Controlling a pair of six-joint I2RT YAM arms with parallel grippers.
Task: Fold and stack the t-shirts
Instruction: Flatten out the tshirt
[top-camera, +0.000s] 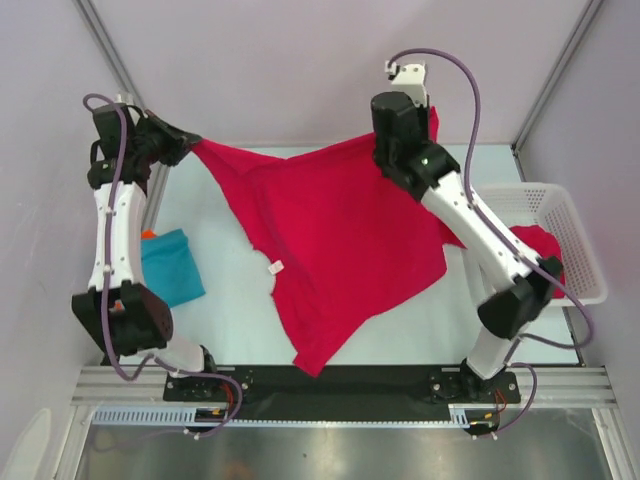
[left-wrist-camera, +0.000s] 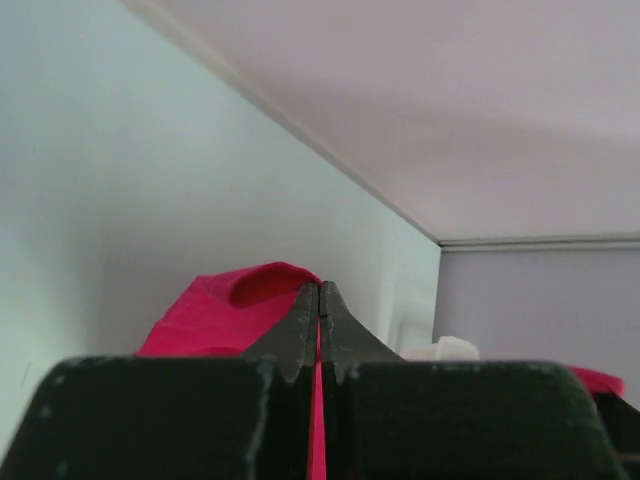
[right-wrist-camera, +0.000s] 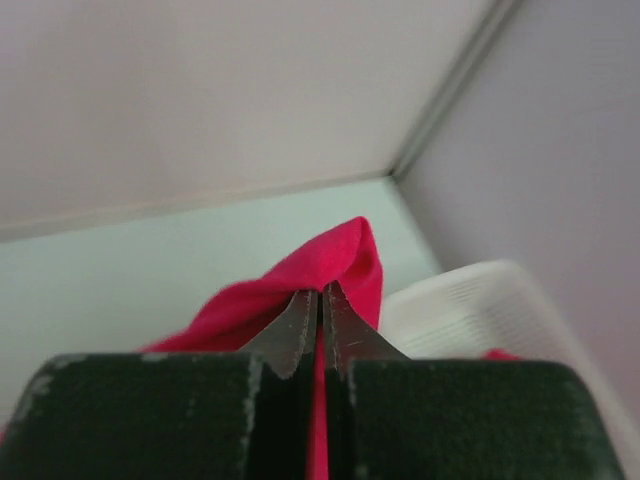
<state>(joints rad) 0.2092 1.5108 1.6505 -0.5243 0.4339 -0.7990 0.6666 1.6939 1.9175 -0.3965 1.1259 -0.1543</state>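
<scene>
A crimson t-shirt (top-camera: 335, 240) hangs stretched above the table between both arms, its lower corner drooping toward the front edge. My left gripper (top-camera: 188, 143) is shut on the shirt's far-left corner; in the left wrist view the red cloth (left-wrist-camera: 225, 310) runs between the closed left gripper (left-wrist-camera: 319, 290). My right gripper (top-camera: 425, 120) is shut on the far-right corner, and red cloth (right-wrist-camera: 330, 262) bulges over the closed right gripper (right-wrist-camera: 320, 295). A folded teal t-shirt (top-camera: 172, 265) lies at the left. Another crimson t-shirt (top-camera: 540, 245) sits in the basket.
A white mesh basket (top-camera: 575, 235) stands at the table's right edge, also seen as the basket (right-wrist-camera: 470, 300) in the right wrist view. Walls close in behind and on both sides. The arms' bases sit at the near edge.
</scene>
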